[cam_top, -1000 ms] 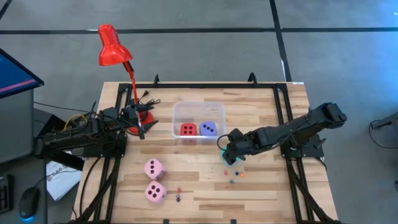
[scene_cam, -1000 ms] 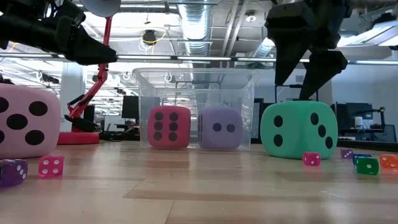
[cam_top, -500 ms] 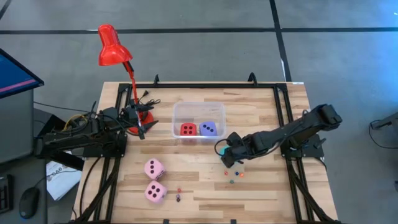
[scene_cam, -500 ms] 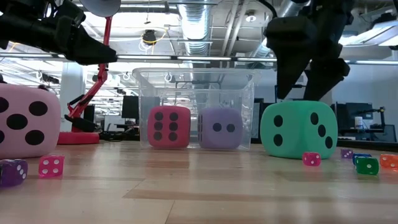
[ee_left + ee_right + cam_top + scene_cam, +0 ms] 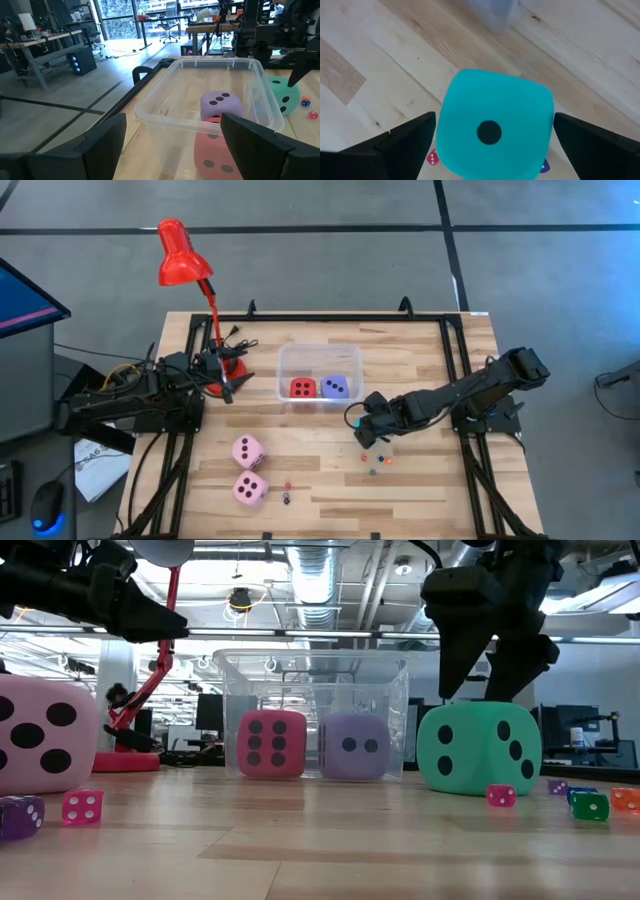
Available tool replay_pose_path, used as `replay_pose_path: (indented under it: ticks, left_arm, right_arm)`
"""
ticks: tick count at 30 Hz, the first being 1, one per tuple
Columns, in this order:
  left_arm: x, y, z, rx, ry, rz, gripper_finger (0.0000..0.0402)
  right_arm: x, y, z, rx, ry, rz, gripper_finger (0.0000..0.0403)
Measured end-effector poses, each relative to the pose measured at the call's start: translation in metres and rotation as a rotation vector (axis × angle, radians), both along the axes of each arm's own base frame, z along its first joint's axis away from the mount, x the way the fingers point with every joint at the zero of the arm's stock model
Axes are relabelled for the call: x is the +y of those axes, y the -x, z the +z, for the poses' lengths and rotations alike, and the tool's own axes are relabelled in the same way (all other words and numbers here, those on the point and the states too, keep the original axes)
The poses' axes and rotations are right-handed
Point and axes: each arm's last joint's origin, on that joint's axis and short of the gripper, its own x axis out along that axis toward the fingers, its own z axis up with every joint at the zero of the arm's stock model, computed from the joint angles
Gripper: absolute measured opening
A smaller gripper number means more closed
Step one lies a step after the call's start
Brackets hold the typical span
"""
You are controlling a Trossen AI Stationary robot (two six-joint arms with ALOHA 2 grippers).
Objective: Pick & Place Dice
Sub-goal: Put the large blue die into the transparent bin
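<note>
Right gripper [image 5: 490, 665] just above the cyan die [image 5: 480, 748], fingers spread wide to both sides of it, nothing held yet. In the right wrist view the same die [image 5: 496, 129] between the two dark fingers [image 5: 402, 142], one pip up, not touched on either side. Resting on the wooden table [image 5: 420, 480], just beside the clear bin [image 5: 320, 372] on the right arm's side.

In the bin already – the red die [image 5: 302, 388] and the lavender die [image 5: 336, 386], next to each other. Two pink dice [image 5: 249, 469] near the table's front on the left arm's side, well apart from the bin. Some small coloured dice [image 5: 592, 802] scattered near the cyan one.

Left gripper [image 5: 229, 387] waiting by the base of the red lamp [image 5: 183, 256], well open, empty.
</note>
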Motion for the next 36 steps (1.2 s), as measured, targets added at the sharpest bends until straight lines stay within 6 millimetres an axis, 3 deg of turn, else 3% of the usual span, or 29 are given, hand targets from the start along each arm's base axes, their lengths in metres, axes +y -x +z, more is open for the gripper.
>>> replay_pose_path:
  ticks: [9, 28, 36]
  left_arm:
    - [0.0, 0.0, 0.0, -0.001, 0.0, 0.0, 0.0314]
    - [0.0, 0.0, 0.0, -0.002, -0.001, 0.0, 0.0314]
    - [0.0, 0.0, 0.0, -0.002, -0.001, 0.0, 0.0314]
  right_arm:
    - [0.003, -0.008, -0.017, 0.042, 0.014, -0.023, 0.0401]
    - [0.003, -0.008, -0.02, 0.05, -0.011, -0.042, 0.04]
    - [0.005, -0.014, -0.039, 0.097, -0.016, -0.092, 0.04]
